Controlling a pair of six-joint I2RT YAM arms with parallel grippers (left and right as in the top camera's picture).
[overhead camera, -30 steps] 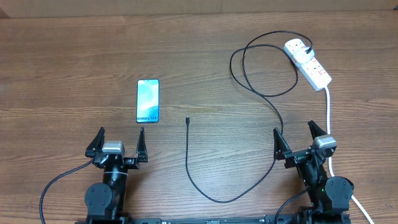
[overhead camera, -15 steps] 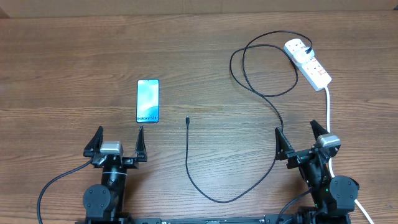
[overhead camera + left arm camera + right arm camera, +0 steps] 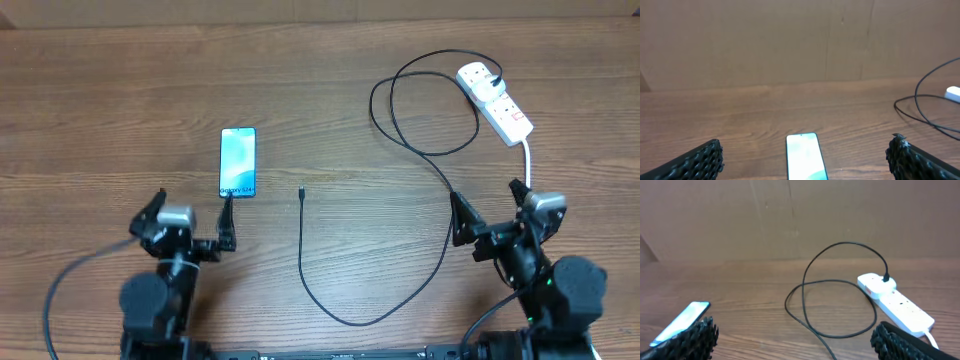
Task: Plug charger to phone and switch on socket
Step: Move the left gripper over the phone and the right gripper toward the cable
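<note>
The phone [image 3: 238, 162] lies flat on the wooden table, light blue screen up; it also shows in the left wrist view [image 3: 805, 161] and at the left edge of the right wrist view [image 3: 680, 321]. The black charger cable [image 3: 303, 260] runs from its small connector tip [image 3: 301, 191] in a long curve and loops up to the white plug on the socket [image 3: 495, 100]. The socket also shows in the right wrist view [image 3: 892, 302]. My left gripper [image 3: 190, 215] is open just below the phone. My right gripper [image 3: 490, 210] is open, below the socket, beside the cable.
The socket's thick white cord [image 3: 527, 165] runs down past my right gripper toward the front edge. A brown cardboard wall [image 3: 790, 40] stands behind the table.
Both arms have risen; in the overhead view the left gripper now overlaps the phone's near end, the right gripper has moved up and right. Phone, cable and socket have not moved.
</note>
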